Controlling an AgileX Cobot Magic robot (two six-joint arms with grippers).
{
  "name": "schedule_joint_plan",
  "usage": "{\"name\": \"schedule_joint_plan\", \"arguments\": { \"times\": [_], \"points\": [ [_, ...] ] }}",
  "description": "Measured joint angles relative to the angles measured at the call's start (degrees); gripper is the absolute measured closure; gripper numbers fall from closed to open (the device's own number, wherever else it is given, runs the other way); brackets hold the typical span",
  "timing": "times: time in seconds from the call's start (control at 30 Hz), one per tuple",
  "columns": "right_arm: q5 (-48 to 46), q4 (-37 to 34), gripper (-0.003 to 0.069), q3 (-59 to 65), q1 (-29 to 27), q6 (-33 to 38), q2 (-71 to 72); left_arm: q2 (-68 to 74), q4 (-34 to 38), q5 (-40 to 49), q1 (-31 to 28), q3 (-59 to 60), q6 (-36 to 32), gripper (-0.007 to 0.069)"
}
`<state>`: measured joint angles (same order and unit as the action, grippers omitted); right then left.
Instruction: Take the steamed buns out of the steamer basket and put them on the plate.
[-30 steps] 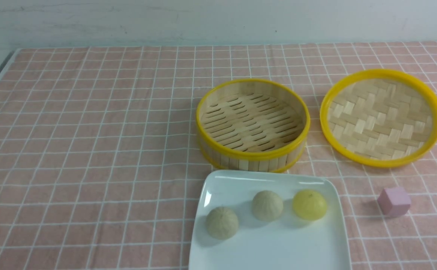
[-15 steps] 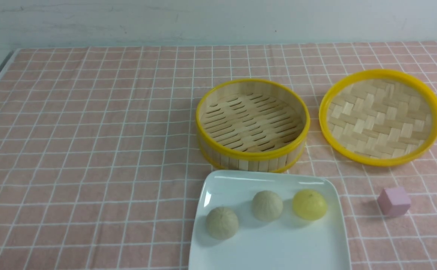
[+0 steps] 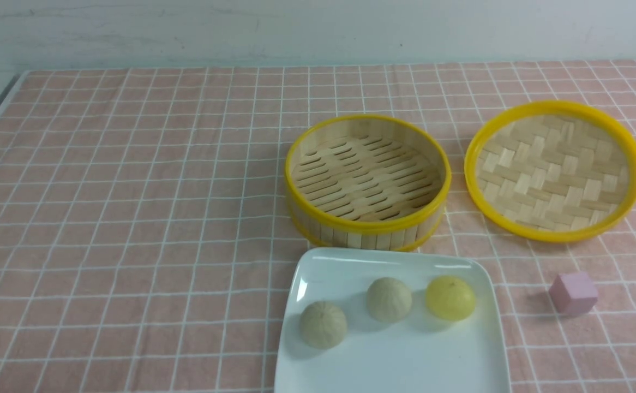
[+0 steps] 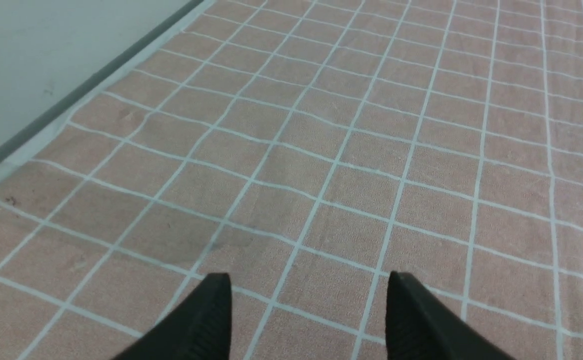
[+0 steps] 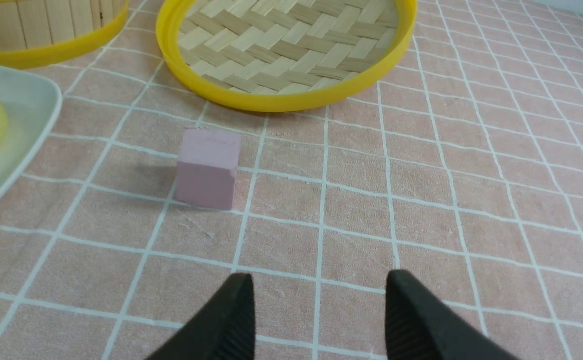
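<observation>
Nearest me, the plate (image 3: 318, 267) is carrying all three steamed buns (image 3: 388, 298) in a row, the yellow one sitting on the side toward the pink cube (image 3: 573, 293), while the left claw (image 4: 306, 315) and right claw (image 5: 316, 320) are both hanging spread and empty over the desk (image 3: 132, 218). Just beyond the plate the steamer basket (image 3: 368, 225) is standing bare, its lid (image 3: 555, 234) lying beside it. To me the moving is looking finished, so nothing is calling for another grab, only keeping both arms clear.

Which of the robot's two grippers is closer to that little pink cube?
Right. The right gripper hangs just short of the pink cube; the left gripper sees only bare tablecloth.
</observation>
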<state>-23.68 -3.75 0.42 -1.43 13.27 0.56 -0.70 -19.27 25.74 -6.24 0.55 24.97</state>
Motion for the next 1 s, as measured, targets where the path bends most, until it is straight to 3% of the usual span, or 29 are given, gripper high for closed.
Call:
{"name": "schedule_joint_plan", "arguments": {
  "times": [0.67, 1.0],
  "points": [
    [0.0, 0.0, 0.029, 0.0, 0.0, 0.0, 0.0, 0.0, 0.0, -2.2, 0.0, 0.6, -0.1, 0.0204],
    [0.0, 0.0, 0.029, 0.0, 0.0, 0.0, 0.0, 0.0, 10.0, -3.0, 0.0, 0.6, -14.5, 0.0204]
  ]
}}
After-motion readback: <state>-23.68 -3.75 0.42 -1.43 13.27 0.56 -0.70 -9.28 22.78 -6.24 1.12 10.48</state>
